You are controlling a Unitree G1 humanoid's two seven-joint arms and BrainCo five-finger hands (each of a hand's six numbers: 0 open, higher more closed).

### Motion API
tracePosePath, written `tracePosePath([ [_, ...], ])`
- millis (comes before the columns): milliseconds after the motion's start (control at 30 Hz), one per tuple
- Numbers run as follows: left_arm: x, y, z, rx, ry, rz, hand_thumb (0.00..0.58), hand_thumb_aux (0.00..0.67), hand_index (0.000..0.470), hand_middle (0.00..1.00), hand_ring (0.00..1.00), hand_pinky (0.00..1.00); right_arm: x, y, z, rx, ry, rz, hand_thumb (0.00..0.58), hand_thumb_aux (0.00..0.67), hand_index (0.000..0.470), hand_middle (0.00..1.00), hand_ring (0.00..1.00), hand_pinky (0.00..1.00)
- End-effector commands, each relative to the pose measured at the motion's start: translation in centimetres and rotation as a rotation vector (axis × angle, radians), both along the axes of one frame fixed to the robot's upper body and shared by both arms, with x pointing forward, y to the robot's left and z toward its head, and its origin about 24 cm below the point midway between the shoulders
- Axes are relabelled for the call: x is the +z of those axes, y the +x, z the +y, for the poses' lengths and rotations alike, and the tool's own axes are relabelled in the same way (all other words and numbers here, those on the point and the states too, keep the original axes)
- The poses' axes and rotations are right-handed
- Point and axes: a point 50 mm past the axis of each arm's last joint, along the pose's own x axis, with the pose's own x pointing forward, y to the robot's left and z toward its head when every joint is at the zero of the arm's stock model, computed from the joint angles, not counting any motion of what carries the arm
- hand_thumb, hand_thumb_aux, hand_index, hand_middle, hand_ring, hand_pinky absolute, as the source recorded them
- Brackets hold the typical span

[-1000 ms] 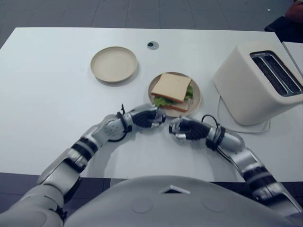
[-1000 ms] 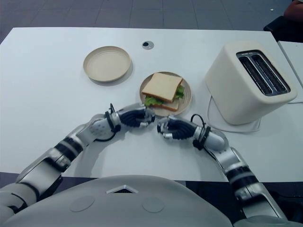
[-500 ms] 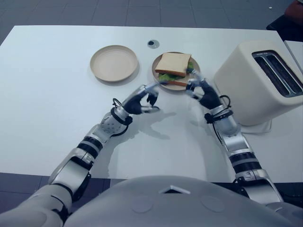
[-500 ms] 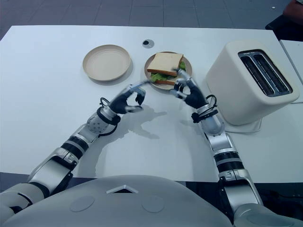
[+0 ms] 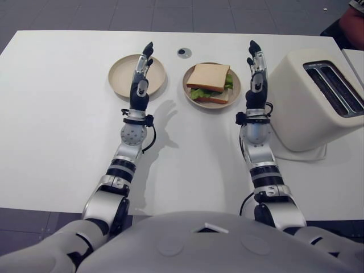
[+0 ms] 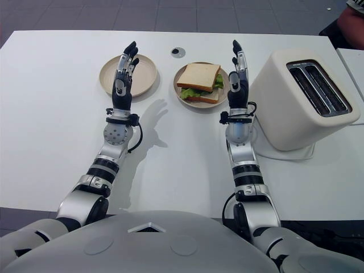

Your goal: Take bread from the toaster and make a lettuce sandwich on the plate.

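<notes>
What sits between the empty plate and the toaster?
The lettuce sandwich on its own plate sits between the empty plate and the toaster; both eye views show it.

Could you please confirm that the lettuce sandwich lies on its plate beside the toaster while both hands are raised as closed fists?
Not quite: the left eye view shows the left hand and right hand raised open, not fisted. The lettuce sandwich does lie on its plate beside the toaster.

The table (image 5: 57,114) is smooth, matt white. The toaster (image 5: 296,102) looks like matt cream plastic, the empty plate (image 5: 122,77) matt beige, the bread (image 5: 209,77) soft and dull.
</notes>
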Motion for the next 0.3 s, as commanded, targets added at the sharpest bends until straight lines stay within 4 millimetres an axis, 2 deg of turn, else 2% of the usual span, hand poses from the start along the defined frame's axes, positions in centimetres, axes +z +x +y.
tracePosePath([
  [33,-0.1,0.0,0.0,0.004,0.002,0.01,0.0,0.0,0.0,0.0,0.0,0.0,-0.2,0.0,0.7,-0.005,0.011,-0.017,0.0,0.0,0.0,0.0,0.0,0.0],
  [167,-0.1,1.0,-0.3,0.048,-0.054,0.051,0.0,0.0,0.0,0.0,0.0,0.0,-1.0,-0.1,1.4,-0.011,0.029,-0.013,0.0,0.0,0.0,0.0,0.0,0.0],
  [300,-2.4,0.6,-1.3,-0.015,-0.08,0.19,0.0,0.0,0.0,0.0,0.0,0.0,-3.3,-0.5,1.9,0.005,0.074,0.059,0.0,0.0,0.0,0.0,0.0,0.0],
])
